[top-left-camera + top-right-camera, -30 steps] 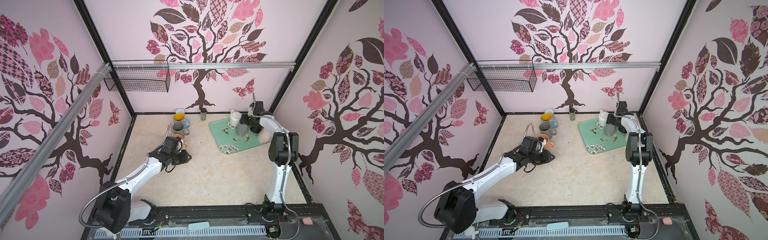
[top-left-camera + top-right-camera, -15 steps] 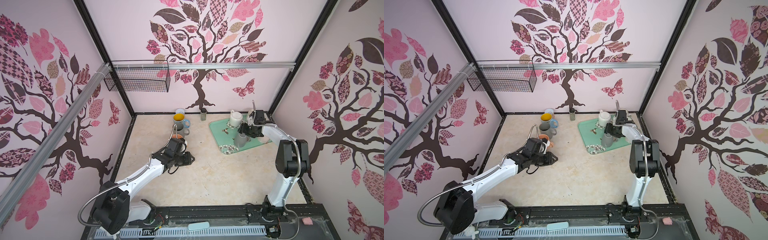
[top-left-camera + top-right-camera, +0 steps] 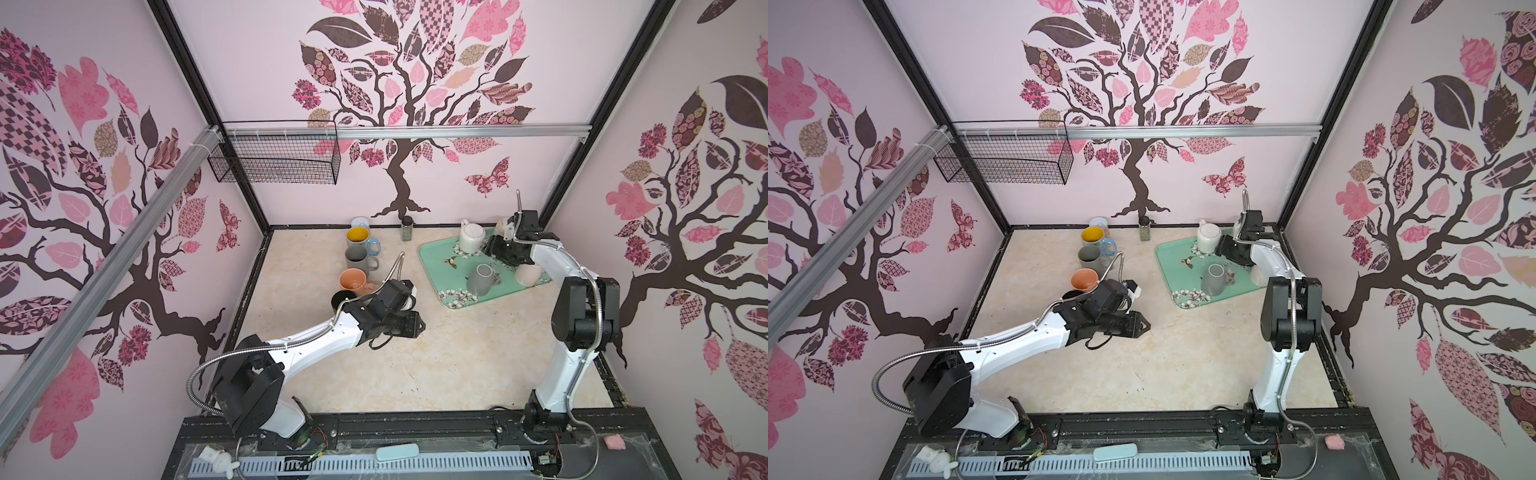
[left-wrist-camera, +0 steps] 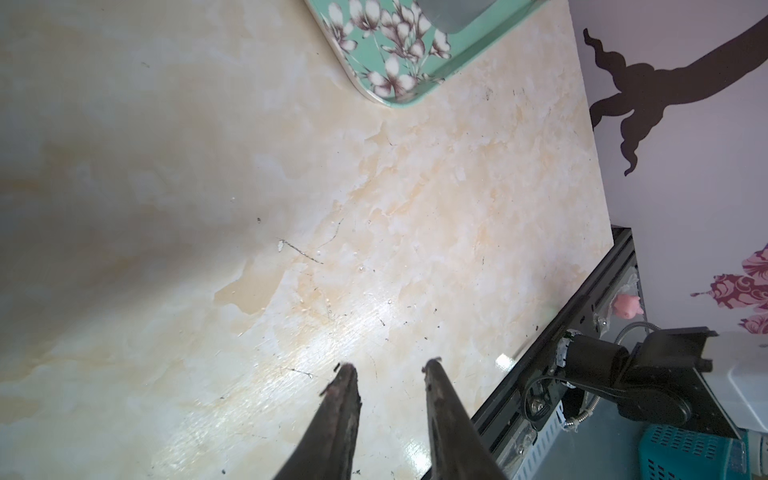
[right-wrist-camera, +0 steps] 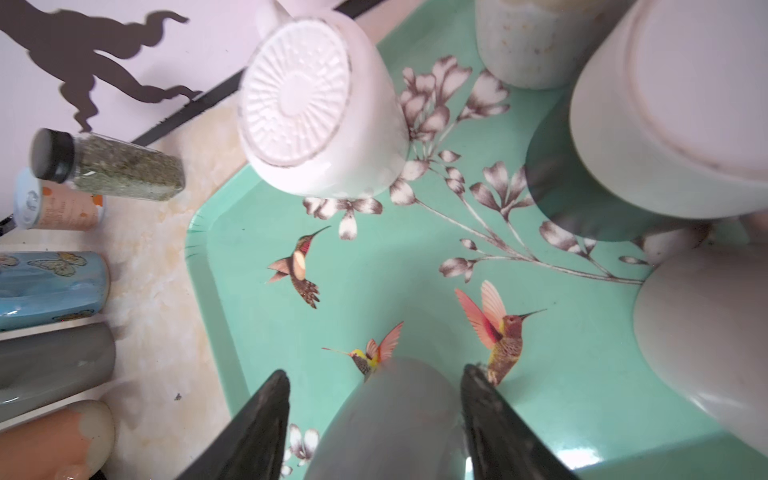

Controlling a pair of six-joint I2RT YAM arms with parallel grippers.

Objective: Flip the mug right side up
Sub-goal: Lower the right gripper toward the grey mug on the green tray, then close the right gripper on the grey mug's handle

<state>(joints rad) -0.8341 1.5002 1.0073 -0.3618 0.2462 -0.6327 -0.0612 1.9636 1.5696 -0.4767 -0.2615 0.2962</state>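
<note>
Change: the grey ceramic mug [image 3: 480, 280] went from the back of the mint-green flowered tray [image 3: 434, 266] to its front half within the last second. It's been parked there for the last half second and stands on the tray now. Left fingers [image 4: 338, 419] have crept across the marbled beige desk [image 4: 374, 208] toward the tray.

My read: in both top views the mug's top face is a paler oval with a rim. That looks like mouth up, so the flip is probably done or close. Not certain at this resolution.

Right wrist view adds the grip detail. Right fingers [image 5: 262, 424] are fairly wide, one on each side of the mug. Tray shows through on one side, so no clamp; can't tell if the other side is touching. The mug is too blurred there to say which end is up.

Top views give what that view lacks: the whole mug, standing by itself.

Left wrist view: left fingers at a narrow gap, holding nothing, over bare desk. Only the tray corner is in frame.
</note>
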